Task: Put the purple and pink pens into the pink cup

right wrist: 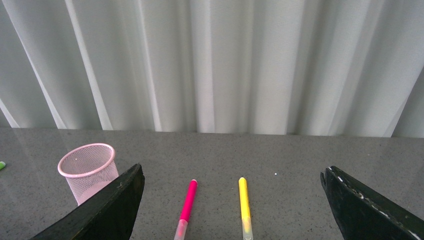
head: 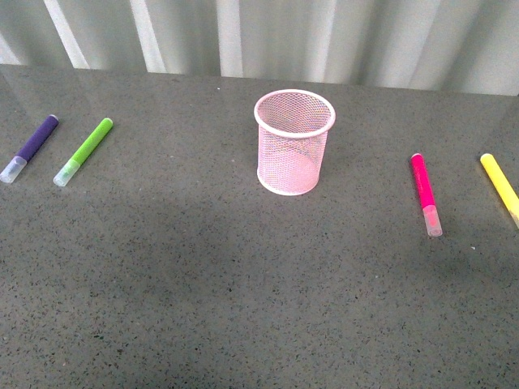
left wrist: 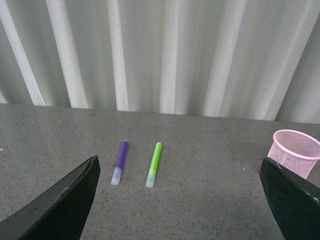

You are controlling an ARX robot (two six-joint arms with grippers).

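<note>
- left jaws: spread wide, holding nothing, above the counter (head: 243,308).
- purple pen (left wrist: 120,160) lies flat ahead of the left jaws, inside the gap but off-centre, toward the finger on the side away from the pink cup (head: 293,142).
- its long axis runs roughly away from the jaws, clear cap end nearest them, so closing would pinch across the barrel. judgement: no big wrist roll needed, just shift to centre it and go down.
- lime-green marker (left wrist: 155,162) lies near it and almost parallel, on the cup side. risk: jaws this wide could take both.
- right jaws: also spread wide, empty.
- pink pen (right wrist: 187,202) lies ahead of the right jaws, in the gap toward the cup-side finger, axis pointing away, cap end nearest. yellow marker (right wrist: 243,200) is alongside on the outer side.
- cup stands upright and empty, beyond each pair's inner finger, well apart from both pens.
- nearer arm: left for purple, right for pink.
</note>
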